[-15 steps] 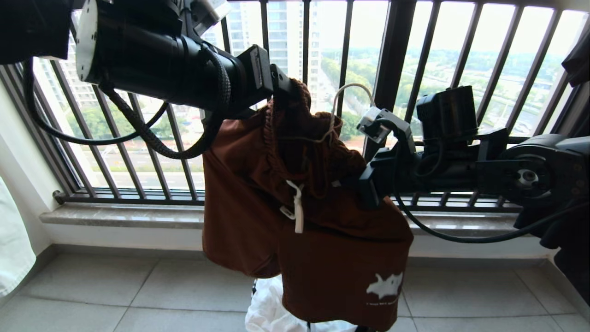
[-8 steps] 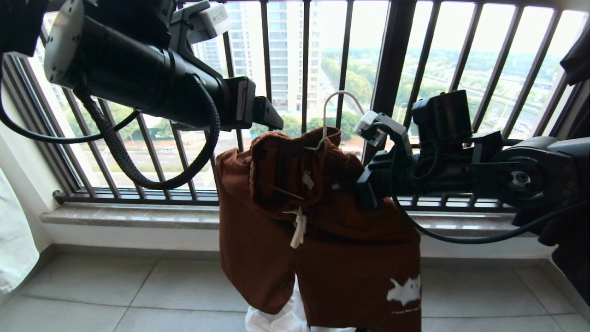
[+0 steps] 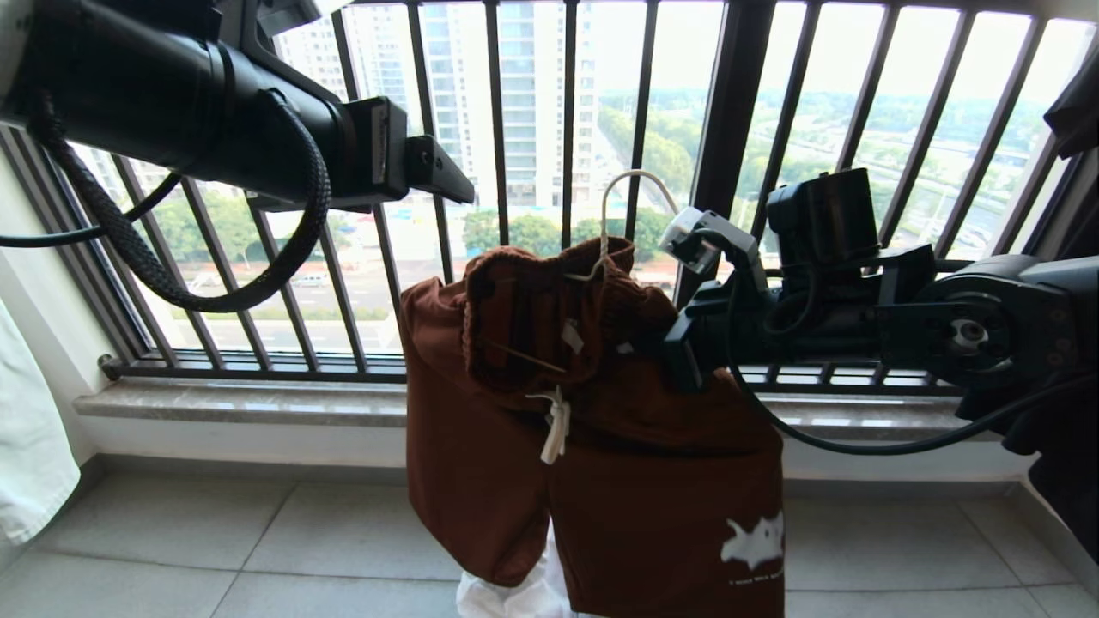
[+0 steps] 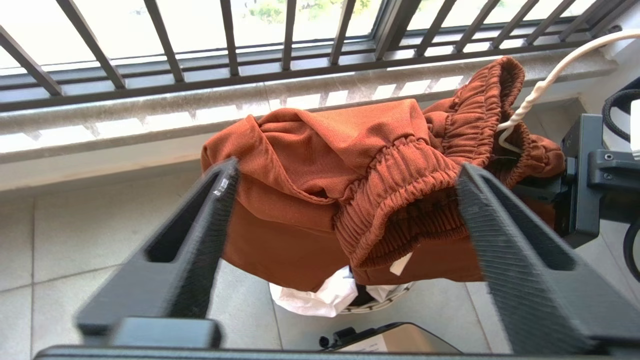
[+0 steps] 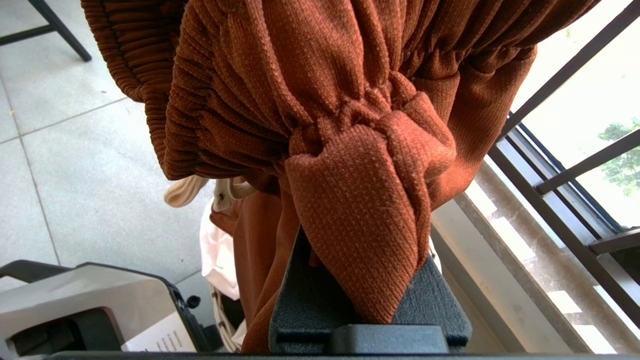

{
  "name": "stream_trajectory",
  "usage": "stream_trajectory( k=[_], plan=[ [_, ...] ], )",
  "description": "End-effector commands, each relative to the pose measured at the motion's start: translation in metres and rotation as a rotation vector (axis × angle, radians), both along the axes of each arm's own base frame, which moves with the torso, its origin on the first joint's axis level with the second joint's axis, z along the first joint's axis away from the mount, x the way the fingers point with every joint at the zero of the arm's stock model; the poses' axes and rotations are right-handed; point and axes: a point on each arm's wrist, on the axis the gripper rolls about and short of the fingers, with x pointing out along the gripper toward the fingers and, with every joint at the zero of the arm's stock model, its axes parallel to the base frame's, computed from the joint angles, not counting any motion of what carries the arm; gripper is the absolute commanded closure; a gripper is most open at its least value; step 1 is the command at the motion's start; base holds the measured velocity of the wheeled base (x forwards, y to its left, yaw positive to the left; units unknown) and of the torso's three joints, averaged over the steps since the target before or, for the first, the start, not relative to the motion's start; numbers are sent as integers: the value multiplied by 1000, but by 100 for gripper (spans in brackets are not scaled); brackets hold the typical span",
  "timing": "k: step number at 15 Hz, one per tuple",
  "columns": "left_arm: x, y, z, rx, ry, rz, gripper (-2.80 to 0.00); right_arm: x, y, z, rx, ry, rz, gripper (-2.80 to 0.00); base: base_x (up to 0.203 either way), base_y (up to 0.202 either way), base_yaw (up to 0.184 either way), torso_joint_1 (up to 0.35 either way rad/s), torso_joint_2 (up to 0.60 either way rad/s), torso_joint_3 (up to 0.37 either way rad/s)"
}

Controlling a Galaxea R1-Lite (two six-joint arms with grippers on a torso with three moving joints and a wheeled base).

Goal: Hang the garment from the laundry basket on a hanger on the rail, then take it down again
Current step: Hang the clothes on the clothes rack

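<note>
1. Head view: the rust-brown shorts (image 3: 601, 463) hang in mid-air at the picture's centre, in front of the black balustrade (image 3: 730, 129), with the waistband bunched at the top and the white animal print at about 4 o'clock on the cloth.
2. Right gripper (image 3: 678, 348) comes in from 3 o'clock and is clenched on a fold of the waistband; the right wrist view shows the cloth pinched between its fingers (image 5: 310, 295).
3. Cream-white hanger (image 3: 631, 184) rises from the waistband at 12 o'clock; only its hook and neck show.
4. Left gripper (image 3: 459, 180) sits at 10 o'clock from the shorts, clear of them, with fingers (image 4: 200, 235) spread wide and nothing between them.
5. Laundry basket (image 4: 385, 297), seen in the left wrist view, stands on the tiles (image 3: 215, 549) directly under the shorts, with a white cloth (image 3: 515, 592) spilling over its rim.
</note>
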Motion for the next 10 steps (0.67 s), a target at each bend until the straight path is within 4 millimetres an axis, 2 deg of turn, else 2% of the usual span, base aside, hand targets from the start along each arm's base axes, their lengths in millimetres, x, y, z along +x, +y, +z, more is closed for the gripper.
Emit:
stream_trajectory(
  k=[1,7,10],
  plan=[
    [-6,6,5,-6,-15,5,0,0,0,0,0,-1,4,0,0,0,0,0,0,0],
    [-3,-1,0,6,4,-32,0,0,1,-1,0,1,6,0,0,0,0,0,0,0],
    [2,6,-3,80,-16,-32,0,0,1,-1,0,1,7,0,0,0,0,0,0,0]
  ],
)
